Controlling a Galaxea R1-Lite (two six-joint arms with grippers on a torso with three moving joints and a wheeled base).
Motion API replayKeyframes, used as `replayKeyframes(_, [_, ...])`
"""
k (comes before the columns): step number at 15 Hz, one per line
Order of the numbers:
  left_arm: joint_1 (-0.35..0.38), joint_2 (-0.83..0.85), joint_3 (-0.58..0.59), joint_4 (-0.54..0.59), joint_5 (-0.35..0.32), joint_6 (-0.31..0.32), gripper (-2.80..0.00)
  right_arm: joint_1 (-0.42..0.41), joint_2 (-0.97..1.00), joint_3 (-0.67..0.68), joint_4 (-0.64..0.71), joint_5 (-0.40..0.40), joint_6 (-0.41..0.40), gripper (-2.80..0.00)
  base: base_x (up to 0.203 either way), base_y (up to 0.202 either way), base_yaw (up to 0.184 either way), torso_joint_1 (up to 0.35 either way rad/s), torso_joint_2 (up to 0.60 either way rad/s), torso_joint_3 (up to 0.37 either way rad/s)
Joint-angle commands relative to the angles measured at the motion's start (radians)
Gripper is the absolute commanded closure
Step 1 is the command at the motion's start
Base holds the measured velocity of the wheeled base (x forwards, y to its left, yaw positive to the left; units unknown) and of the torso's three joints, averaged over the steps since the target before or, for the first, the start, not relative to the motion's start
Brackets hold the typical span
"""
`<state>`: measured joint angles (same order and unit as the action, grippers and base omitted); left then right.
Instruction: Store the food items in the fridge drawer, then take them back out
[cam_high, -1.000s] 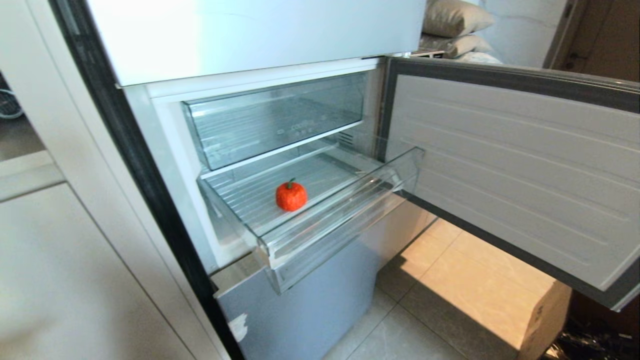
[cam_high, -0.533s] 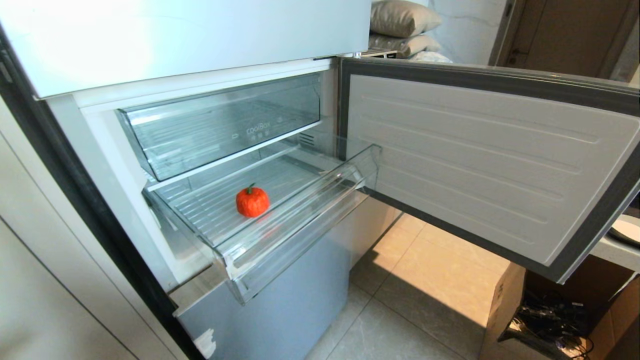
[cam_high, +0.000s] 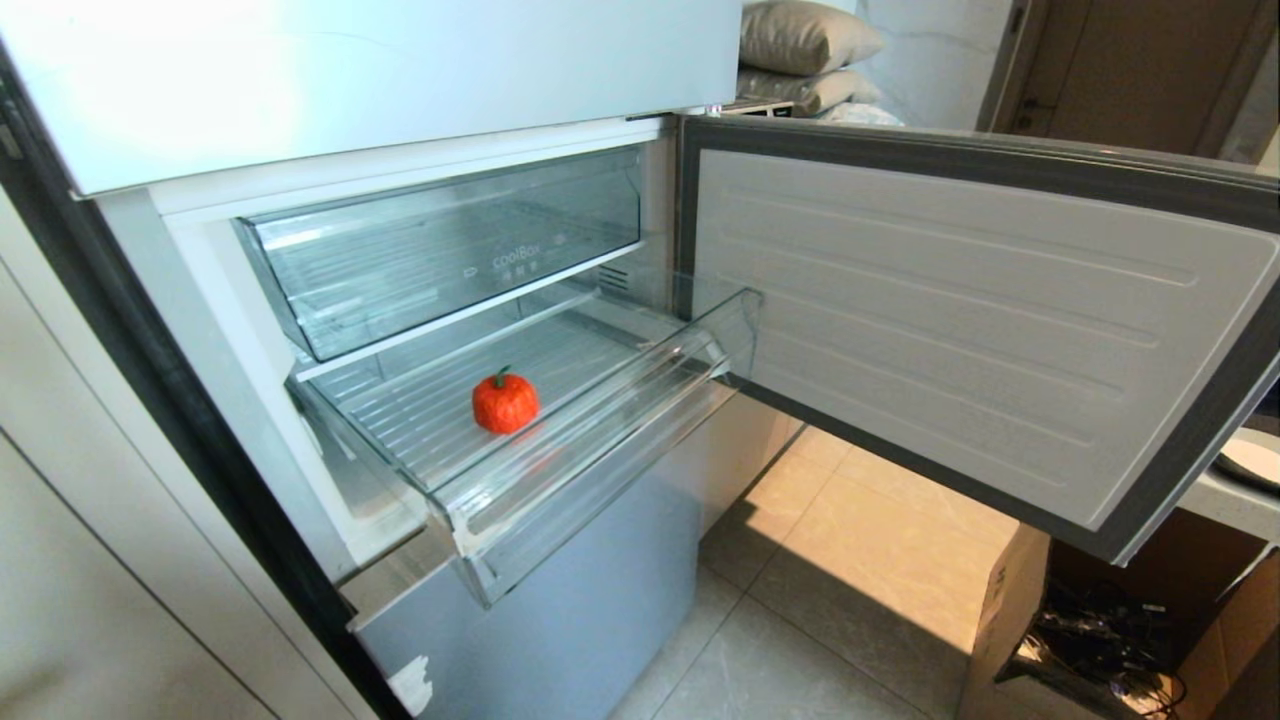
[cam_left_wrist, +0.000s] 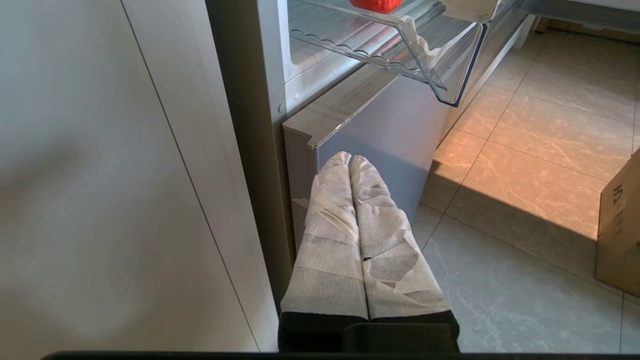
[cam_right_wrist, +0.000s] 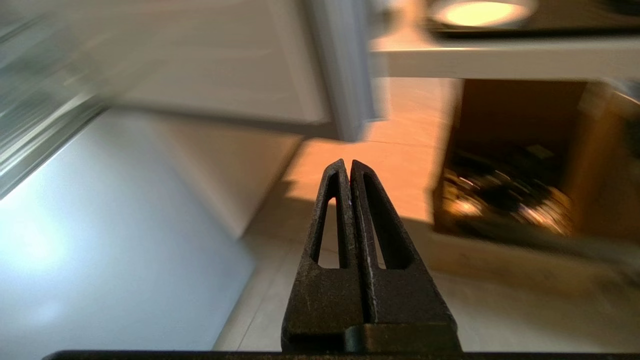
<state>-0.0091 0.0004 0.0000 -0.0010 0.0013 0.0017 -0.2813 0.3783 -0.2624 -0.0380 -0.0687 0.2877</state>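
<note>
In the left wrist view the orange-red fruit (cam_left_wrist: 376, 4) is cut off by the picture's edge, only its underside showing. The right wrist view is smeared by blur: the fridge door (cam_right_wrist: 345, 75) and the cardboard box (cam_right_wrist: 505, 165) show no detail, and the box's dark contents cannot be told.

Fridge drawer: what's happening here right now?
Nothing is being held. The clear drawer is pulled out with the fridge door open, and one orange-red fruit sits on its ribbed floor. The left gripper is shut and low beside the blue bottom panel. The right gripper is shut and empty, below the door.
</note>
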Motion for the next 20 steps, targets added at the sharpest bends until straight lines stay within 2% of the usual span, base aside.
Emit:
replayKeyframes(1, [0.0,0.001,0.0,-0.001,0.0,0.0,0.0,-0.181,0.199,-0.052,-0.018,0.0,0.017,0.0,0.0,0.0,0.0,0.0,0.0,0.0])
replayKeyframes(3, [0.0,0.0,0.0,-0.001,0.0,0.0,0.0,-0.315,0.327,-0.091,-0.08,0.016,0.025,0.0,0.0,0.0,0.0,0.0,0.0,0.0])
replayKeyframes(5, [0.0,0.0,0.0,0.0,0.0,0.0,0.0,-0.406,0.453,-0.112,-0.186,0.031,0.024,0.0,0.0,0.0,0.0,0.0,0.0,0.0])
replayKeyframes(9, [0.0,0.0,0.0,0.0,0.0,0.0,0.0,-0.479,0.746,-0.149,-0.383,0.037,-0.013,0.0,0.0,0.0,0.0,0.0,0.0,0.0])
replayKeyframes(10, [0.0,0.0,0.0,-0.001,0.0,0.0,0.0,-0.498,0.824,-0.172,-0.419,0.038,-0.031,-2.8,0.0,0.0,0.0,0.0,0.0,0.0])
replayKeyframes(15, [0.0,0.0,0.0,0.001,0.0,0.0,0.0,-0.592,1.144,-0.404,-0.495,0.046,-0.128,-2.8,0.0,0.0,0.0,0.0,0.0,0.0])
replayKeyframes(18, [0.0,0.001,0.0,-0.001,0.0,0.0,0.0,-0.617,1.284,-0.533,-0.506,0.055,-0.243,-2.8,0.0,0.0,0.0,0.0,0.0,0.0])
replayKeyframes(20, [0.0,0.001,0.0,0.0,0.0,0.0,0.0,-0.64,1.362,-0.62,-0.508,0.06,-0.282,-2.8,0.0,0.0,0.0,0.0,0.0,0.0])
